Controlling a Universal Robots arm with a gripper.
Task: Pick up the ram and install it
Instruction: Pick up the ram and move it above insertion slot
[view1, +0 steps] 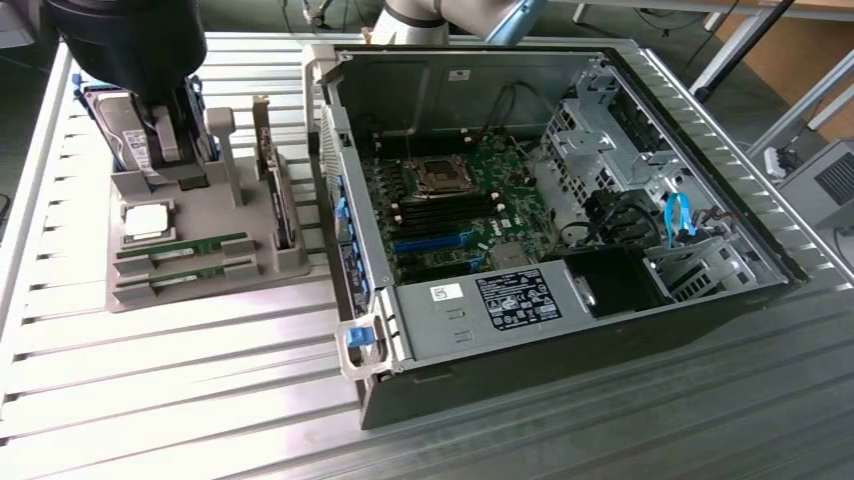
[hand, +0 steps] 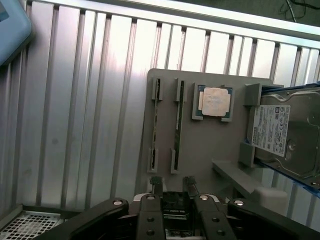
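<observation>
Gripper (hand: 172, 184) open, empty; you had it hanging upper left of exterior view. Ram (view1: 182, 246) lay in tray (view1: 234, 215) slots, lower in frame, left-centre, close together, long axis left-right.

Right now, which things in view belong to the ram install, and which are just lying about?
Job in hand:
- ram stick in the grey holder
- second ram stick
- tool, open
- motherboard in the computer case

Lying about:
- processor chip
- hard drive
</observation>
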